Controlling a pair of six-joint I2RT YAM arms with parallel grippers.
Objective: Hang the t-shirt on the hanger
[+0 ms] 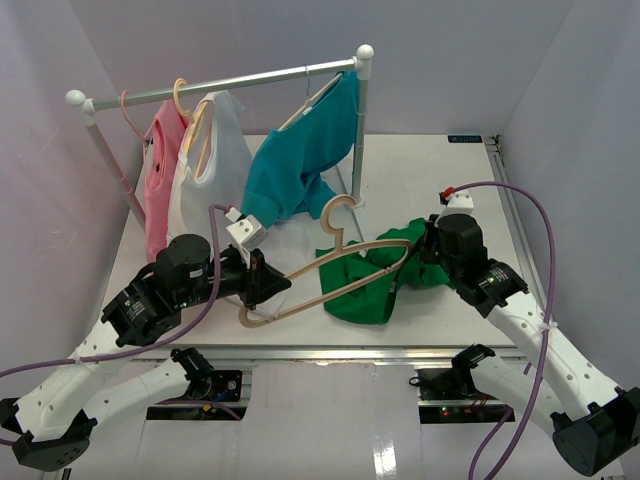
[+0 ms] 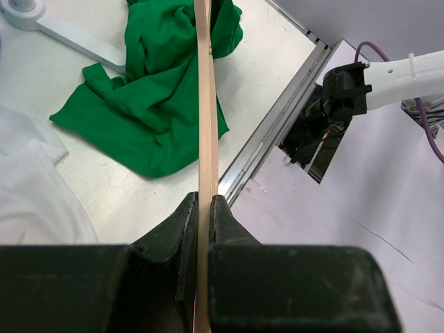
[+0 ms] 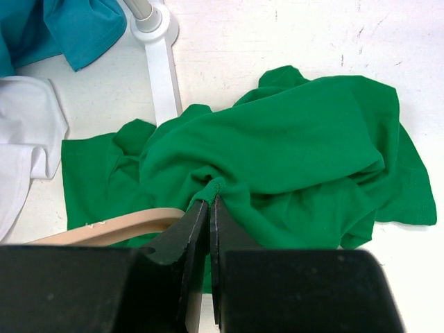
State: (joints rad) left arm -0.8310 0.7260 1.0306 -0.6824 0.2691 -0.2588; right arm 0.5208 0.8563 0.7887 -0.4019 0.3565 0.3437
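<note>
The bright green t-shirt [image 1: 362, 292] lies crumpled on the table's middle right; it also fills the right wrist view [image 3: 298, 139] and shows in the left wrist view [image 2: 152, 104]. The beige hanger [image 1: 335, 268] is held above the table, hook [image 1: 338, 210] upward, its right arm reaching into the shirt. My left gripper [image 1: 268, 287] is shut on the hanger's left end; the thin bar [image 2: 205, 104] runs out from between its jaws [image 2: 205, 202]. My right gripper [image 1: 416, 257] is shut on a pinched fold of the t-shirt [image 3: 210, 200], beside the hanger's arm tip [image 3: 118, 227].
A white clothes rack [image 1: 220, 84] stands at the back with a pink shirt [image 1: 162, 170], a white shirt [image 1: 212, 160] and a teal-blue t-shirt [image 1: 300, 160] hanging. Its foot [image 3: 163, 69] lies just behind the green shirt. The table's near edge rail [image 2: 277, 128] runs close by.
</note>
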